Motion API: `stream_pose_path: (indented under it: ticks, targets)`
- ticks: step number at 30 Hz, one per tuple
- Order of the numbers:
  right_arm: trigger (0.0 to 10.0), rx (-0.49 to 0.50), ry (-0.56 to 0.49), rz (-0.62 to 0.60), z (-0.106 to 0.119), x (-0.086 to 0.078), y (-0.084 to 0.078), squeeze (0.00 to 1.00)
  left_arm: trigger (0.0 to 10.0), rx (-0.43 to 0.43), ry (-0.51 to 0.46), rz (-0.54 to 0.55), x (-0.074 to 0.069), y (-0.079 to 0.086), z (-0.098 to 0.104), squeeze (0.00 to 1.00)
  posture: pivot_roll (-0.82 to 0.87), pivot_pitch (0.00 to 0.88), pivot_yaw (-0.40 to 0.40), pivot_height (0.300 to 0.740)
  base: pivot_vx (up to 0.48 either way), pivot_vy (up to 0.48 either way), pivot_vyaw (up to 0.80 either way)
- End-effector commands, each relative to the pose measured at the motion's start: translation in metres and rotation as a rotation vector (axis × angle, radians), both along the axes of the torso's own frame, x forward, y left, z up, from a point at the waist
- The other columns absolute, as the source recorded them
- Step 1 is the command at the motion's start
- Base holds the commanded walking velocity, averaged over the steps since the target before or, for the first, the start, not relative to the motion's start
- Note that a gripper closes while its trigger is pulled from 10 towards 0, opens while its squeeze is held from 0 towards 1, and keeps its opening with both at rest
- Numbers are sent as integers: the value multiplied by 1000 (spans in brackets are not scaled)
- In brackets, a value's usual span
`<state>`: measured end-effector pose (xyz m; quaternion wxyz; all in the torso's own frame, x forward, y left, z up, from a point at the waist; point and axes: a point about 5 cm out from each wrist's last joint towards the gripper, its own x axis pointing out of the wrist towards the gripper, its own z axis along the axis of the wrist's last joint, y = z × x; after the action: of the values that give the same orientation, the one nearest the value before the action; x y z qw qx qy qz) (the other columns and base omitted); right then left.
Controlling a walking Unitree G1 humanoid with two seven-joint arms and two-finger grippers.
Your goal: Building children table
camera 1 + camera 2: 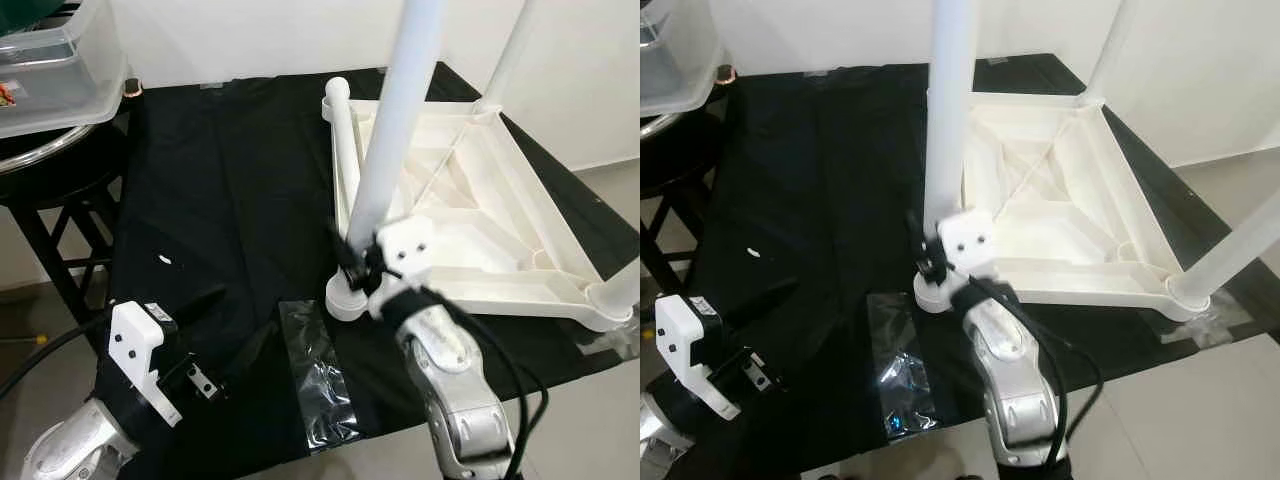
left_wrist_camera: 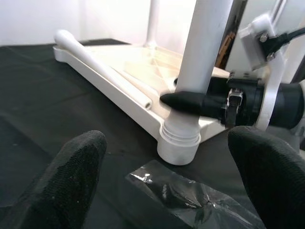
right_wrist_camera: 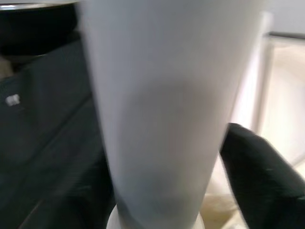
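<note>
The right end effector [image 1: 362, 268] grips the white leg [image 1: 395, 140] just above its corner socket on the upturned table [image 1: 480, 215], seemingly seated. The left end effector [image 1: 232, 335] hovers open nearby. Sideways pull could unseat the leg.

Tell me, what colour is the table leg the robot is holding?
White. The table leg shows best in the left eye view.

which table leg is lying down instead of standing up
The leg lying inside the upturned tabletop along its left edge; the other three stand upright in corner sockets.
</note>
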<state>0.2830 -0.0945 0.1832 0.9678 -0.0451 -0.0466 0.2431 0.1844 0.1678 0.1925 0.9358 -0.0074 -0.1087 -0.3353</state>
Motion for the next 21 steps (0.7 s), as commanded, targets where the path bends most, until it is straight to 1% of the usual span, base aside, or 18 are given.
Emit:
stream_pose_path:
  ticks: [1, 2, 3, 4, 5, 7, 8, 10, 11, 12, 13, 14, 15, 16, 19, 21]
  targets:
    - [10000, 48, -47, 95, 16, 1, 3, 1000, 10000, 1, 13, 9, 0, 2, -3, 0, 41, 208, -51, 740, 0, 0, 0]
    - [10000, 48, -47, 95, 16, 1, 3, 1000, 10000, 1, 13, 9, 0, 2, -3, 0, 41, 208, -51, 740, 0, 0, 0]
    - [10000, 72, -54, 161, 23, 4, 7, 1000, 10000, 2, 14, 9, 0, 2, -3, 0, 41, 208, -51, 740, 0, 0, 0]
    - [10000, 63, -74, 221, 29, 7, 10, 1000, 10000, 2, 15, 7, 0, 1, -4, 0, 49, 210, -45, 740, 0, 0, 0]
    - [10000, 63, -74, 221, 29, 7, 10, 1000, 10000, 2, 15, 7, 0, 1, -4, 0, 49, 210, -45, 740, 0, 0, 0]
    - [10000, 27, -100, 341, 37, 14, 16, 1000, 10000, 3, 14, 6, -1, 1, -3, 0, 57, 214, -46, 740, 0, 0, 0]
    - [10000, 8, -110, 384, 39, 18, 18, 831, 10000, 3, 14, 7, -1, 1, -3, 0, 57, 215, -46, 740, 0, 0, 0]
    - [10000, 8, -110, 384, 39, 18, 18, 831, 10000, 3, 14, 7, -1, 1, -3, 0, 57, 215, -46, 740, 0, 0, 0]
    - [10000, -25, -126, 436, 41, 23, 19, 0, 10000, 4, 15, 8, -2, 1, -3, 0, 60, 216, -46, 740, 0, 0, 0]
    - [10000, -51, -136, 466, 44, 30, 18, 0, 10000, 7, 16, 9, -2, 1, -3, 0, 78, 219, -44, 740, 0, 0, 0]
    - [10000, -51, -136, 466, 44, 30, 18, 0, 10000, 7, 16, 9, -2, 1, -3, 0, 78, 219, -44, 740, 0, 0, 0]
    - [10000, -75, -145, 495, 52, 42, 11, 0, 10000, 10, 18, 11, -4, 2, -2, 0, 91, 224, -44, 740, 0, 0, 0]
    - [10000, -76, -145, 498, 57, 49, 7, 0, 10000, 12, 19, 13, -5, 2, -2, 0, 94, 226, -45, 740, 0, 0, 0]
    - [10000, -76, -145, 498, 57, 49, 7, 0, 10000, 12, 19, 13, -5, 2, -2, 0, 94, 226, -45, 740, 0, 0, 0]
    - [10000, -79, -149, 530, 70, 61, -5, 0, 10000, 15, 23, 17, -6, 3, -2, 0, 101, 233, -47, 740, 0, 0, 0]
    - [10000, -78, -150, 543, 74, 64, -8, 0, 10000, 16, 24, 17, -7, 3, -2, 0, 107, 237, -48, 740, 0, 0, 0]
